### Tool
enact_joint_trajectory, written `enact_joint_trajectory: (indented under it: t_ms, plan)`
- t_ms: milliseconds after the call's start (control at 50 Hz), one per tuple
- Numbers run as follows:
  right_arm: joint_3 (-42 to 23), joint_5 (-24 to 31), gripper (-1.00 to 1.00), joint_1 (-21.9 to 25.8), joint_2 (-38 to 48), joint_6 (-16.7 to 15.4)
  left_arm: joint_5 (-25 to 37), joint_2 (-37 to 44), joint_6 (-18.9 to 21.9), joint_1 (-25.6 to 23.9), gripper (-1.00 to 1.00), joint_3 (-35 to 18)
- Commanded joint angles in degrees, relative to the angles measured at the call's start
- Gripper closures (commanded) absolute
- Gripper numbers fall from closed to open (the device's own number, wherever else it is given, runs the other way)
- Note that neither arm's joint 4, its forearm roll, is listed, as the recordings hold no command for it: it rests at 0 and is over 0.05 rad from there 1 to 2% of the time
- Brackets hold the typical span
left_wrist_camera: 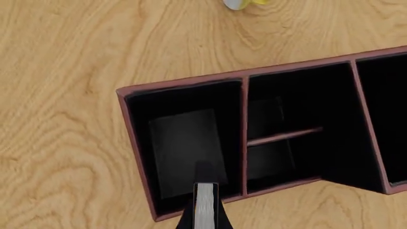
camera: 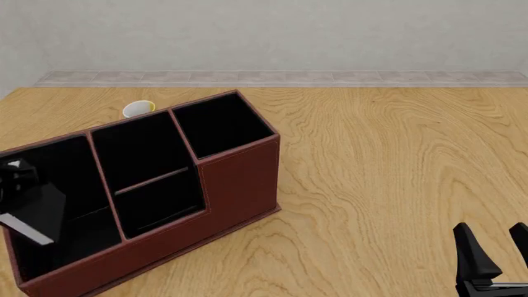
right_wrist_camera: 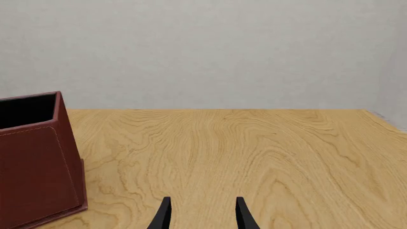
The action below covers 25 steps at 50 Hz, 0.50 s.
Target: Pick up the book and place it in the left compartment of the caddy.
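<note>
Light is even and soft across all three views, with no glare on the table (camera: 371, 185) and only faint shadow beside the caddy (camera: 239, 179). Its black-lined cells swallow detail (the book (camera: 37, 207) barely separates from the lining). Renders are sharp, without edge distortion or blur.

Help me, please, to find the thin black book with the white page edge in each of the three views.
Left wrist view: the thin black book with the white page edge sits at bottom centre, edge-on over the wide end cell.
Front view: it is at the far left, tilted above that cell.
Right wrist view: not in it.
Shared landmark: the reddish-brown leather-look caddy, visible in all three.
</note>
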Motion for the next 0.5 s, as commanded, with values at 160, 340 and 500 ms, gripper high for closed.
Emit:
enact_joint_trajectory:
  t_ms: [160,340,500]
  plan:
    - [0.1,0.24,-1.0,0.01,-0.37,0.0,-6.01,3.96,3.98,2.2,1.0,2.1]
    - [0.1,0.24,-1.0,0.02,-0.39,0.01,-8.25,5.75,3.62,1.53,1.0,2.66]
    - [0.1,0.24,-1.0,0.01,-0.37,0.0,-10.25,7.17,3.89,2.0,1.0,3.59]
